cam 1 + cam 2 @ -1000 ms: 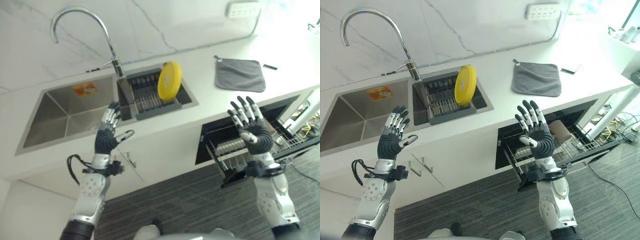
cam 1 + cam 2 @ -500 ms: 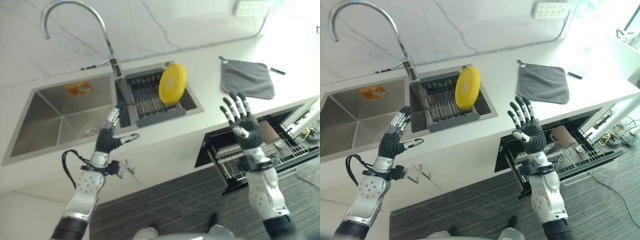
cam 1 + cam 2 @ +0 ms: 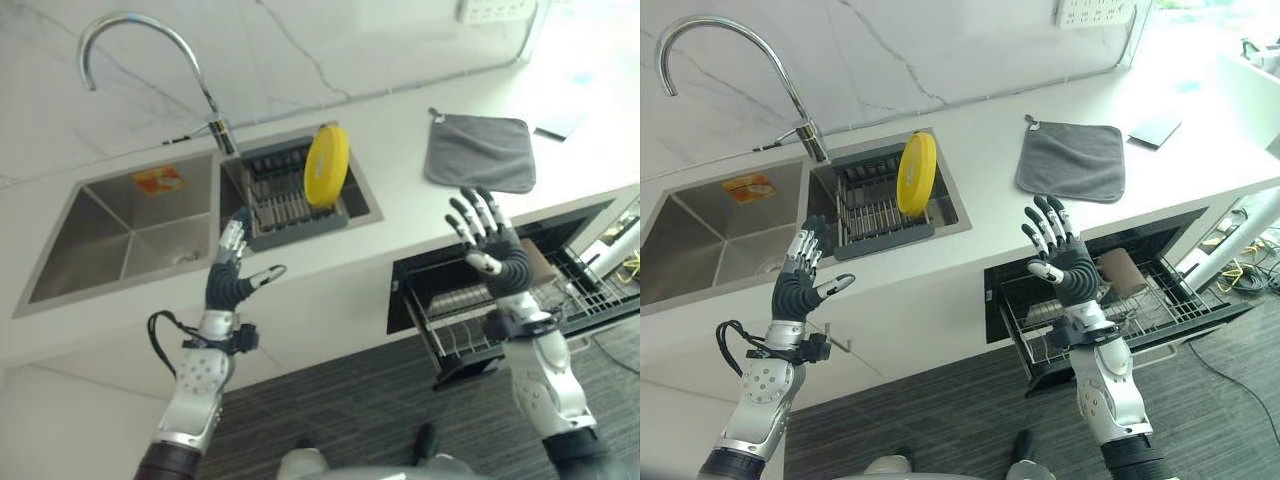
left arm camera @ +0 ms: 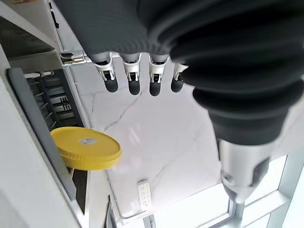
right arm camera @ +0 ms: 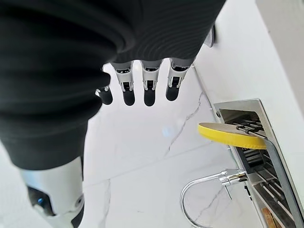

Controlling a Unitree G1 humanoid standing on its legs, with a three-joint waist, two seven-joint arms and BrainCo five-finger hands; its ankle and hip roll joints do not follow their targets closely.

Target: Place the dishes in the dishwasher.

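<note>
A yellow plate (image 3: 327,166) stands on edge in the dark drying rack (image 3: 290,212) set in the right part of the sink (image 3: 150,232). My left hand (image 3: 232,280) is raised in front of the counter edge, below the rack, fingers straight and spread, holding nothing. My right hand (image 3: 498,258) is raised above the pulled-out dishwasher rack (image 3: 470,320), fingers straight, empty. The yellow plate (image 4: 85,148) shows past my left fingers (image 4: 131,80) in the left wrist view, and the plate's rim (image 5: 231,135) past my right fingers (image 5: 148,90) in the right wrist view.
A curved chrome tap (image 3: 150,60) rises behind the sink. A grey cloth (image 3: 480,152) lies on the white counter at the right, a dark flat object (image 3: 1155,130) beyond it. A brown cup (image 3: 1118,270) lies in the dishwasher rack. Dark striped floor lies below.
The camera has shifted, so the whole scene sits slightly differently. Both hands stay raised and open, the right one a little higher against the dishwasher rack.
</note>
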